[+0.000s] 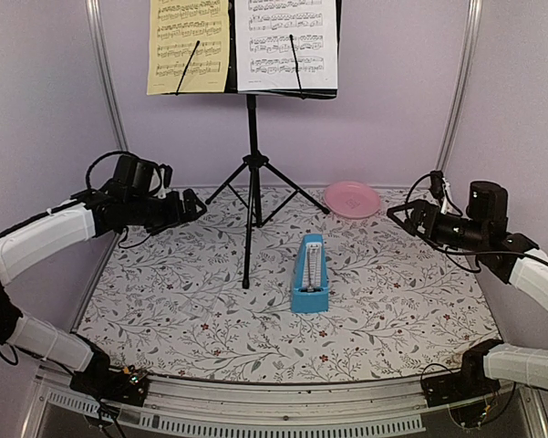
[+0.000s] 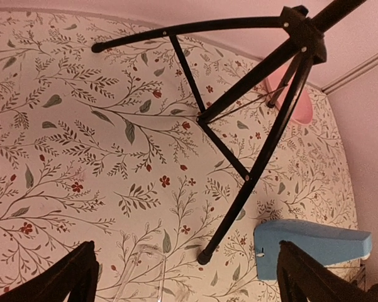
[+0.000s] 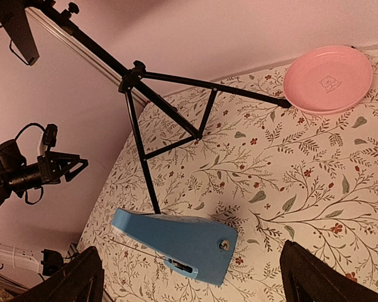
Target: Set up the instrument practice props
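At the back centre of the floral-patterned surface [image 1: 164,301], the black perforated-metal music stand on a tripod [image 1: 252,173] stood upright, with the feet that showed planted. The pale-yellow sheet of printed music [image 1: 188,46] sat on the left of its desk and the white sheet of printed music [image 1: 285,41] on the right. They were side by side, each under a thin black retaining wire, with their tops cut off by the frame edge. The small blue pyramid-shaped metronome [image 1: 309,274] stood upright just in front of the tripod, beside its nearest foot and apart from it in the left wrist view. The pink round plate [image 1: 352,198] lay back right. One tripod foot ended at its rim; could not tell if touching.

The left end effector [image 1: 197,204] hung over the left side of the surface with jaws spread wide, holding nothing. The right end effector [image 1: 397,217] was over the right side, likewise wide apart and empty, and both were well clear of the props.

Judgement: setup looked essentially done, with stand up, both sheets placed and metronome set out. Nothing obvious was left to do, at most a minor nudge of the metronome.
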`<action>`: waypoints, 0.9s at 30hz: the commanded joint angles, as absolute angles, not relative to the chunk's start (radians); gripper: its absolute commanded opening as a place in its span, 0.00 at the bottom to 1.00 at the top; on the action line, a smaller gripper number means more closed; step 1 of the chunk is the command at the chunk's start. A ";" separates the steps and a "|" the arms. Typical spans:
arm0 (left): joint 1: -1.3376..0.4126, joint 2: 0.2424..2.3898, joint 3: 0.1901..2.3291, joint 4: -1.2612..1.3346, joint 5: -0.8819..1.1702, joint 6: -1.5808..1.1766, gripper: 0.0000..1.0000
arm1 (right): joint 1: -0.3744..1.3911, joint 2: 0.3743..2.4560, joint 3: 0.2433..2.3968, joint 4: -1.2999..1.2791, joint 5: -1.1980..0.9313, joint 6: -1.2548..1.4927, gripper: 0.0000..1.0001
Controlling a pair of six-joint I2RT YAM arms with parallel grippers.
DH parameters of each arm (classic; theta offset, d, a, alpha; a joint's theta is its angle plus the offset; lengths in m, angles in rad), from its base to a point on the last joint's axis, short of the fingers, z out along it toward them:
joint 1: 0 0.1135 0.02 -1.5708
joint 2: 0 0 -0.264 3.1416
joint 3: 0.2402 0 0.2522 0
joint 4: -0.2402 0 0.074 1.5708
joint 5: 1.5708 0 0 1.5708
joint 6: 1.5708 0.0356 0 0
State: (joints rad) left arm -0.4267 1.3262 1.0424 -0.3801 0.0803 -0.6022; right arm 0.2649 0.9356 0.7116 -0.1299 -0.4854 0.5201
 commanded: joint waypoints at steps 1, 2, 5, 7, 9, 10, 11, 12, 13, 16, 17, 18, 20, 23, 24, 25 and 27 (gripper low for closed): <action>-0.416 1.294 1.087 -0.395 0.032 -0.553 0.99 | 0.258 0.898 0.742 -0.125 -0.496 0.499 0.99; -0.415 1.296 1.093 -0.396 0.027 -0.550 0.99 | 0.258 0.893 0.741 -0.126 -0.495 0.498 0.99; -0.416 1.290 1.100 -0.384 0.032 -0.537 0.99 | 0.258 0.868 0.728 -0.126 -0.491 0.500 0.99; -0.416 1.278 1.091 -0.370 0.029 -0.525 0.99 | 0.258 0.846 0.713 -0.125 -0.488 0.498 0.99; -0.416 1.267 1.077 -0.367 0.009 -0.516 0.99 | 0.258 0.830 0.696 -0.124 -0.487 0.491 0.99; -0.416 1.262 1.071 -0.370 0.002 -0.510 0.99 | 0.259 0.823 0.690 -0.126 -0.490 0.487 0.99; -0.416 1.259 1.068 -0.381 -0.007 -0.506 0.99 | 0.258 0.817 0.684 -0.128 -0.493 0.483 0.99; -0.416 1.254 1.064 -0.390 -0.016 -0.504 0.99 | 0.258 0.810 0.679 -0.131 -0.496 0.477 0.99; -0.416 1.247 1.059 -0.398 -0.020 -0.500 0.99 | 0.258 0.802 0.672 -0.134 -0.495 0.472 0.99; -0.417 1.207 1.024 -0.407 -0.041 -0.498 0.99 | 0.258 0.768 0.652 -0.153 -0.485 0.459 0.99; -0.418 1.186 1.004 -0.404 -0.049 -0.497 0.99 | 0.258 0.753 0.641 -0.160 -0.480 0.455 0.99; -0.417 1.167 0.983 -0.400 -0.057 -0.496 0.99 | 0.258 0.741 0.630 -0.163 -0.475 0.454 0.99; -0.417 1.135 0.943 -0.396 -0.070 -0.500 0.99 | 0.259 0.709 0.604 -0.169 -0.473 0.456 0.99; -0.418 1.099 0.888 -0.397 -0.076 -0.520 0.99 | 0.259 0.659 0.560 -0.177 -0.465 0.458 0.99; -0.418 1.089 0.870 -0.401 -0.076 -0.533 0.99 | 0.258 0.641 0.546 -0.179 -0.460 0.463 0.99; -0.417 1.080 0.849 -0.403 -0.079 -0.544 0.99 | 0.258 0.623 0.531 -0.182 -0.454 0.468 0.99; -0.417 1.060 0.815 -0.400 -0.083 -0.568 0.99 | 0.258 0.592 0.500 -0.183 -0.444 0.480 0.99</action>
